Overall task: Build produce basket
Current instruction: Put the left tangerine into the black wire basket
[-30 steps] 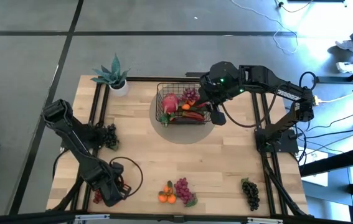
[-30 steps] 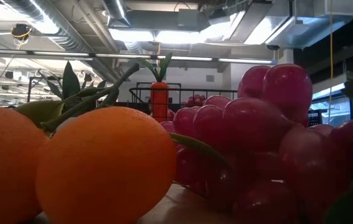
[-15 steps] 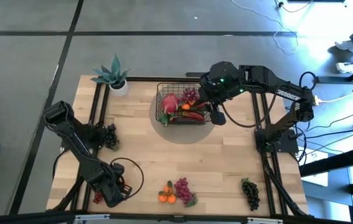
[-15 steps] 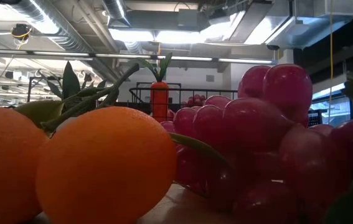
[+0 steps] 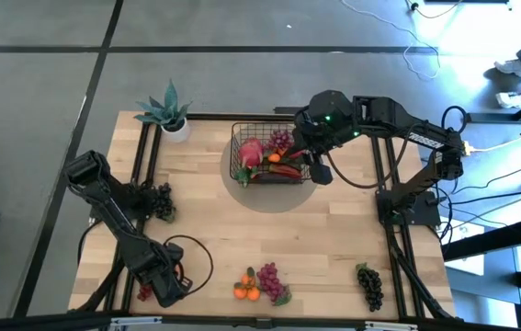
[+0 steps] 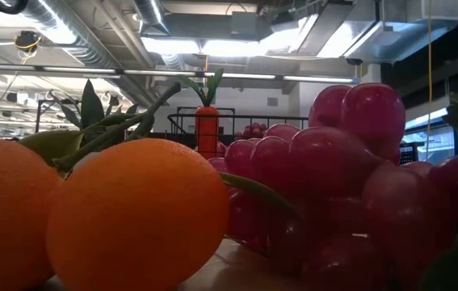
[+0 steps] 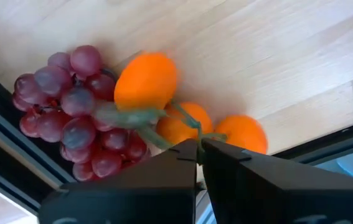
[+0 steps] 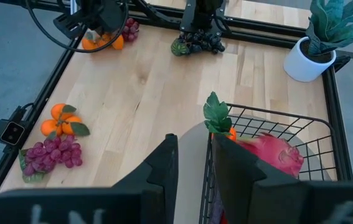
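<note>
Fingers of the left gripper (image 7: 198,151) closed on the green stem of an orange cluster (image 7: 164,106), which lies on the worktop (image 5: 205,184) at its near left corner, touching a red grape bunch (image 7: 73,106) there. Left gripper seen from above at (image 5: 164,280).

Right gripper (image 5: 313,168) over the basket's right edge, at the far middle of the worktop. Its fingers (image 8: 164,165) stand a narrow gap apart, well above the basket's wire rim; they pinch nothing.

Basket (image 5: 242,133) holds a pink-red dragon fruit, a carrot (image 5: 283,170) with green top, a purple grape bunch (image 5: 280,141) and red pieces beneath.

Loose produce:
- second orange cluster (image 5: 246,290) at near edge, middle, touching another red grape bunch (image 5: 270,280).
- black grape bunch (image 5: 368,285) at near right corner.
- dark grape bunch (image 5: 161,202) at left edge.

Potted plant (image 5: 170,112) at far left corner.

Low view filled by oranges (image 6: 132,214) and red grapes (image 6: 334,178) close up; carrot upright behind.
</note>
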Robot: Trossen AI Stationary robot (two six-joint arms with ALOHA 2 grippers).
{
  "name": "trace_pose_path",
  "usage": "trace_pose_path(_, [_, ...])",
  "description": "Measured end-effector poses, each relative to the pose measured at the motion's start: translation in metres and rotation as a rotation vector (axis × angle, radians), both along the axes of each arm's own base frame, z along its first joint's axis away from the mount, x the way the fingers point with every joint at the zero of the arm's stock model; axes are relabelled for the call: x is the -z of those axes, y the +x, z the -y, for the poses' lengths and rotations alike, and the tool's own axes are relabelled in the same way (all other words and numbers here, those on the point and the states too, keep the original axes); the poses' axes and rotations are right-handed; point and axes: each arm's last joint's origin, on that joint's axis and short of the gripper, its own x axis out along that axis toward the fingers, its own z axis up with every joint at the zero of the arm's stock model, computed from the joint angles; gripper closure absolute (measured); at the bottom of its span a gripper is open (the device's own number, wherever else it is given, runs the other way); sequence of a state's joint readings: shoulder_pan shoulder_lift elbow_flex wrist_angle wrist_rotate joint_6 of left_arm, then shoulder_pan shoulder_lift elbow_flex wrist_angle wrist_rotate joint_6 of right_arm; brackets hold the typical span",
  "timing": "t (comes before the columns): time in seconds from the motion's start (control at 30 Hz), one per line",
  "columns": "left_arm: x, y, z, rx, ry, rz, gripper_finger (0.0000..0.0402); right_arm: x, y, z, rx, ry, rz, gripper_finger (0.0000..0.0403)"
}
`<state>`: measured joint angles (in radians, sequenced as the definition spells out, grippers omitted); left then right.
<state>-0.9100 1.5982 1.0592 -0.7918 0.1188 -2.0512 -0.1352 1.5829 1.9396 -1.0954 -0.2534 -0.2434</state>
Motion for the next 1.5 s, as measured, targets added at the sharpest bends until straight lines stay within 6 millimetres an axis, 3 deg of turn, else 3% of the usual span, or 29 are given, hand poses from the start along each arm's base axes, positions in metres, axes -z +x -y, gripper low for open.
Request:
trace_pose_path(0.2, [-0.001,0.004,-0.003,0.044,0.011,0.029,0.04,0.0,0.0,0.0,-0.003,-0.003,0.001,0.0315])
trace_pose_path(0.5, [-0.03,0.031,-0.031,0.126,0.117,0.201,0.0401,0.001,-0.002,0.0,-0.018,-0.016,-0.015,0.0315])
trace_pose_path(0.7, [-0.058,0.042,-0.065,0.218,0.247,0.164,0.0401,-0.001,-0.011,-0.001,0.011,-0.04,-0.047,0.0315])
trace_pose_path(0.87, [-0.098,0.055,-0.097,0.295,0.366,0.146,0.0401,-0.003,-0.018,-0.001,0.023,-0.051,-0.057,0.0315])
trace_pose_path(1.23, [-0.193,0.098,-0.176,0.458,0.617,0.502,0.0401,-0.005,-0.03,0.001,0.096,-0.126,-0.102,0.0315])
trace_pose_path(1.37, [-0.215,0.112,-0.207,0.49,0.746,0.631,0.0401,-0.005,-0.03,0.002,0.123,-0.152,-0.108,0.0315])
trace_pose_path(1.5, [-0.224,0.125,-0.237,0.5,0.871,0.709,0.0401,-0.005,-0.03,0.003,0.144,-0.173,-0.112,0.0315])
